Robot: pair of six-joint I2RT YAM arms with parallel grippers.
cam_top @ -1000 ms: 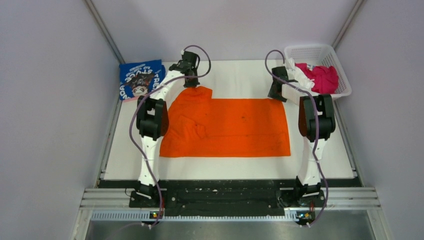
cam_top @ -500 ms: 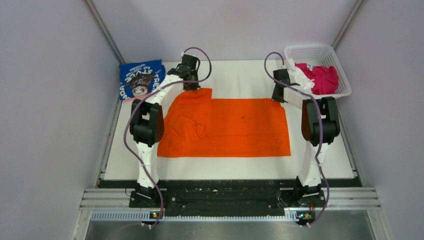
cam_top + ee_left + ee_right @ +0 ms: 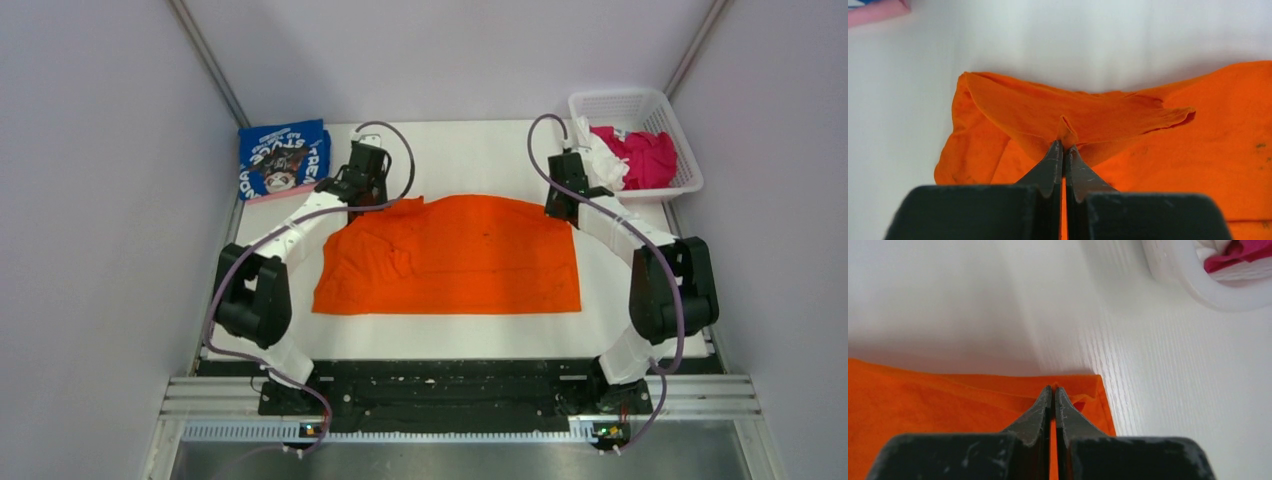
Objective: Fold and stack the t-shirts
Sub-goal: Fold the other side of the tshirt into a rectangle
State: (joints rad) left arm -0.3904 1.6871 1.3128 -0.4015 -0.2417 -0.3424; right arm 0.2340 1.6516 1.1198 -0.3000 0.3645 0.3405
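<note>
While the folded blue t-shirt (image 3: 283, 160) at the upper left bears white lettering too small to read surely, the orange t-shirt (image 3: 460, 255) lies spread mid-frame on the white table (image 3: 470, 150). Its two far corners sit between clamped fingers, one in the left gripper (image 3: 1064, 146), one in the right gripper (image 3: 1053, 390). At upper right, a white basket (image 3: 620, 100) holds a magenta t-shirt (image 3: 650, 158) and a white t-shirt (image 3: 603, 160).

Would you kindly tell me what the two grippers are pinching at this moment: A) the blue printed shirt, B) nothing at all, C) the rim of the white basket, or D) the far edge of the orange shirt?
D: the wrist views show the left gripper and the right gripper each shut on orange cloth, at the far corners of the orange shirt.
</note>
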